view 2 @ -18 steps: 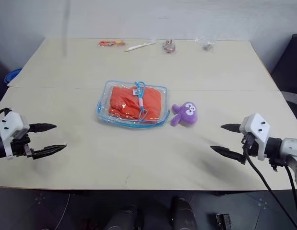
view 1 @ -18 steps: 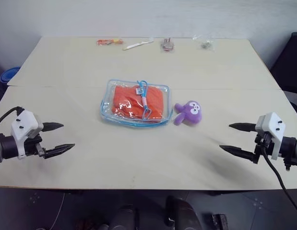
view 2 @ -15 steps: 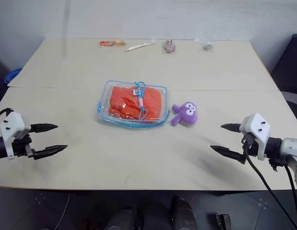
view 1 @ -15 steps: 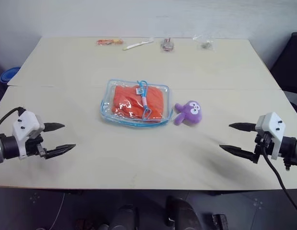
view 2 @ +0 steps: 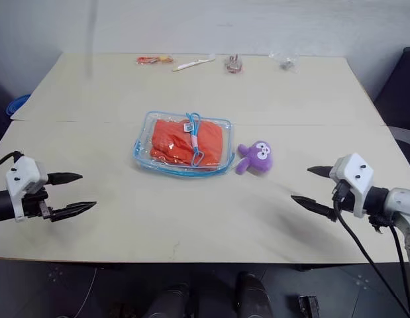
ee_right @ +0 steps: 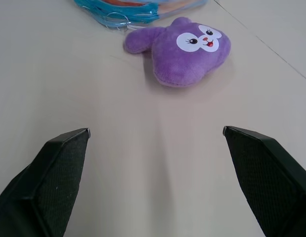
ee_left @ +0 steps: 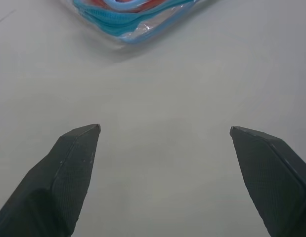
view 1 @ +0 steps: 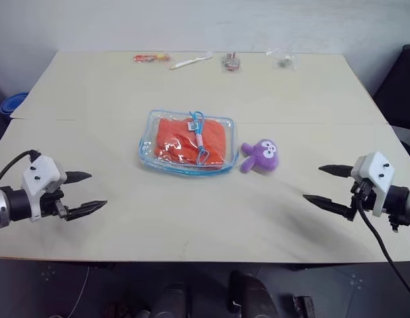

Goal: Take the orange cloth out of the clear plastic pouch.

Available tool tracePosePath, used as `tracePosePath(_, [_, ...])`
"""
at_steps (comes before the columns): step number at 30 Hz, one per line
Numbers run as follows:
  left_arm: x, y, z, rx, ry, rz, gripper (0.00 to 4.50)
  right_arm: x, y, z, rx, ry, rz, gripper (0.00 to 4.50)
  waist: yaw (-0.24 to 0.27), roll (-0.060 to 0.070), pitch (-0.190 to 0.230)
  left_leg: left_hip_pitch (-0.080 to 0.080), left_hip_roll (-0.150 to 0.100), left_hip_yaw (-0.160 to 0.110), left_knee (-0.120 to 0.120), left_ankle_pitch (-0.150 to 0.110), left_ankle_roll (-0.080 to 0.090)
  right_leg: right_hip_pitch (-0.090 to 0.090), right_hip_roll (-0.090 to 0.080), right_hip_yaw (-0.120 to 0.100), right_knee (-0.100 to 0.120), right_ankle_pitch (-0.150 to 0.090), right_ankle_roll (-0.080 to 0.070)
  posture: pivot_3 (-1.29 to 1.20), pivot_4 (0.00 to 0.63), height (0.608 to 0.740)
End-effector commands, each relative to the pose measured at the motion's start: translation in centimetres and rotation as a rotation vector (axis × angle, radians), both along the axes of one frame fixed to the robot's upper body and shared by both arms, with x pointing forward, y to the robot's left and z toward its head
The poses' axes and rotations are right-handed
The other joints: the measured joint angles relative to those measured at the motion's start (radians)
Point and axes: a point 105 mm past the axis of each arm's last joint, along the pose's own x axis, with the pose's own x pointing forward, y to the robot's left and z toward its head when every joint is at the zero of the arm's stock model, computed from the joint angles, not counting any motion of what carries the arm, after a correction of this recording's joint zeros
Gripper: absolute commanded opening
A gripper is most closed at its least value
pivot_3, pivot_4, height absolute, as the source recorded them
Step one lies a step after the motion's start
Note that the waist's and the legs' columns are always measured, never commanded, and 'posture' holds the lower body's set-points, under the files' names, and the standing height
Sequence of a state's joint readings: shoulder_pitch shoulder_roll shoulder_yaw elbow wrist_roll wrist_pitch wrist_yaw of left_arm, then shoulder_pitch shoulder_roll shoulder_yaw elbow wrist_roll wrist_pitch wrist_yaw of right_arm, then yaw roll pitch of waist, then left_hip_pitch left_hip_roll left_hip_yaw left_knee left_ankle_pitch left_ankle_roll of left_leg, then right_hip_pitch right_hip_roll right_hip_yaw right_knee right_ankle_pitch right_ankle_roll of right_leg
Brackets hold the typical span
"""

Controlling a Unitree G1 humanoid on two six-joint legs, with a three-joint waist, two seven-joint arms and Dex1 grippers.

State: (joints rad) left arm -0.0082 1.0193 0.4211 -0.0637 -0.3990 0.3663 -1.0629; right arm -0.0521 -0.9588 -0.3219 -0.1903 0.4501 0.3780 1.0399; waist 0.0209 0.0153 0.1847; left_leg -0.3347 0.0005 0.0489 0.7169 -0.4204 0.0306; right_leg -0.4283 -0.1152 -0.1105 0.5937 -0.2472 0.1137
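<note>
The clear plastic pouch (view 1: 188, 151) with light blue edging lies flat at the table's middle, and its near corner (ee_left: 128, 19) shows in the left wrist view. The orange cloth (view 1: 190, 141) sits folded inside it, under a blue and pink cord. My left gripper (view 1: 91, 191) hovers open near the table's front left, well apart from the pouch. My right gripper (view 1: 327, 185) hovers open near the front right, pointing toward the middle. Both hold nothing.
A small purple plush toy (view 1: 260, 157) lies just right of the pouch, and the right wrist view has it (ee_right: 185, 48) ahead of the open fingers. Several small packets and a white utensil (view 1: 190, 61) line the far edge. A seam (view 1: 92, 120) crosses the table behind the pouch.
Both grippers have drifted slightly, the left a little lower, the right a little outward. The pouch, cloth and toy have not moved.
</note>
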Motion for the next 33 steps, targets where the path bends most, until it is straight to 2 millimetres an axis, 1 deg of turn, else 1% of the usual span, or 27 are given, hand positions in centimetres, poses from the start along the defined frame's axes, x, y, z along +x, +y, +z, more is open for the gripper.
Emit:
tracePosePath(1, [0.3,0.2,1.3,-0.041,-0.044,0.024,4.47,-0.2,0.4,0.6,0.025,-0.005,0.015,4.50,0.000,0.000,0.000,0.000,0.000,0.000,0.000,0.000,0.000,0.000,0.000,0.000,0.000,0.000,0.000,0.00,0.150,0.740])
tracePosePath(6, [0.6,-0.4,2.0,-0.071,-0.081,0.015,4.47,-0.2,0.9,0.5,0.042,0.011,0.025,4.50,0.000,0.000,0.000,0.000,0.000,0.000,0.000,0.000,0.000,0.000,0.000,0.000,0.000,0.000,0.000,0.00,0.150,0.740])
tracePosePath(10, [0.4,-1.3,2.0,-0.098,-0.080,-0.011,4.47,0.0,1.3,0.6,0.035,-0.008,0.007,4.50,0.000,0.000,0.000,0.000,0.000,0.000,0.000,0.000,0.000,0.000,0.000,0.000,0.000,0.000,0.000,0.00,0.150,0.740])
tracePosePath(11, [0.4,-1.7,2.1,-0.116,-0.083,-0.013,4.47,0.1,1.6,0.7,0.043,-0.016,0.002,4.50,0.000,0.000,0.000,0.000,0.000,0.000,0.000,0.000,0.000,0.000,0.000,0.000,0.000,0.000,0.000,0.00,0.150,0.740])
tracePosePath(13, [0.4,-2.9,2.7,-0.171,-0.074,-0.028,4.47,0.4,2.9,1.3,0.085,-0.033,0.004,4.50,0.000,0.000,0.000,0.000,0.000,0.000,0.001,0.000,0.000,0.000,0.000,0.000,0.001,0.000,0.000,0.00,0.150,0.740])
tracePosePath(14, [0.3,-3.9,3.3,-0.215,-0.065,-0.052,4.47,0.8,4.3,1.8,0.128,-0.054,0.012,4.50,-0.001,0.000,0.000,0.000,0.000,0.000,0.001,0.000,0.000,0.000,0.000,0.001,0.001,0.000,0.000,0.00,0.150,0.740])
tracePosePath(16, [0.2,-5.0,3.9,-0.267,-0.048,-0.084,4.47,1.3,5.9,2.5,0.184,-0.074,0.015,4.50,-0.002,0.000,0.000,0.000,0.001,-0.001,0.002,0.000,-0.001,0.000,0.000,0.000,0.002,0.000,0.000,0.00,0.150,0.740])
tracePosePath(17, [0.3,-5.9,4.7,-0.303,-0.056,-0.115,4.47,2.1,8.1,2.7,0.251,-0.085,0.022,4.50,-0.003,-0.001,0.000,0.000,0.001,-0.001,0.002,0.000,-0.001,0.000,0.000,0.001,0.002,0.000,0.000,0.00,0.150,0.740])
tracePosePath(18, [0.5,-6.8,5.6,-0.330,-0.069,-0.149,4.47,3.3,11.0,3.1,0.342,-0.083,0.033,4.50,-0.008,-0.001,0.000,0.001,0.001,-0.001,0.002,0.000,-0.002,0.000,0.000,0.001,0.003,0.000,0.000,0.00,0.150,0.740])
tracePosePath(20, [0.8,-8.0,6.7,-0.342,-0.085,-0.195,4.47,4.6,15.5,3.9,0.447,-0.072,0.054,4.50,-0.025,-0.001,0.000,0.001,0.002,-0.001,0.003,0.001,-0.004,0.000,0.001,0.001,0.004,0.001,-0.001,0.00,0.150,0.740])
tracePosePath(23, [1.2,-8.6,7.0,-0.270,-0.098,-0.229,4.47,6.2,19.0,4.7,0.504,-0.057,0.043,4.50,-0.034,0.000,0.000,0.000,-0.002,0.000,0.000,0.002,-0.006,-0.007,0.001,0.001,0.010,-0.002,-0.005,0.00,0.150,0.740])
tracePosePath(24, [1.3,-8.3,7.1,-0.240,-0.105,-0.230,4.47,7.2,20.5,4.6,0.520,-0.042,0.024,4.50,-0.037,0.000,0.000,-0.001,-0.004,0.000,-0.001,0.002,-0.006,-0.009,0.001,0.001,0.012,-0.002,-0.006,0.00,0.150,0.740])
tracePosePath(25, [1.5,-8.1,7.1,-0.220,-0.109,-0.230,4.47,7.9,21.7,4.6,0.526,-0.032,0.012,4.50,-0.040,-0.001,0.000,-0.001,-0.005,-0.001,-0.002,0.002,-0.006,-0.011,0.001,0.000,0.017,-0.003,-0.008,0.00,0.150,0.740])
tracePosePath(27, [1.9,-7.4,7.2,-0.185,-0.123,-0.212,4.47,9.4,23.6,4.1,0.502,-0.032,-0.016,4.50,-0.054,-0.001,-0.001,-0.002,-0.006,-0.001,-0.002,0.002,-0.006,-0.012,0.001,-0.003,0.018,-0.004,-0.010,0.00,0.150,0.740])
tracePosePath(30, [2.3,-6.8,7.3,-0.158,-0.141,-0.194,4.47,11.1,24.8,3.6,0.496,-0.021,-0.048,4.50,-0.060,-0.001,-0.001,-0.002,-0.005,0.001,-0.003,0.002,-0.006,-0.013,0.001,-0.005,0.017,-0.005,-0.010,0.00,0.150,0.740])
tracePosePath(31, [2.4,-6.7,7.4,-0.156,-0.146,-0.191,4.47,11.3,25.3,3.4,0.502,-0.005,-0.049,4.50,-0.064,-0.001,-0.001,-0.002,-0.005,0.002,-0.003,0.002,-0.007,-0.013,0.001,-0.006,0.017,-0.005,-0.010,0.00,0.150,0.740])
tracePosePath(33, [2.4,-6.7,7.5,-0.157,-0.150,-0.193,4.50,11.4,26.4,3.3,0.511,0.010,-0.029,4.11,-0.071,-0.001,0.000,-0.002,-0.005,0.004,-0.003,0.002,-0.007,-0.013,0.001,-0.007,0.017,-0.005,-0.011,0.00,0.150,0.740])
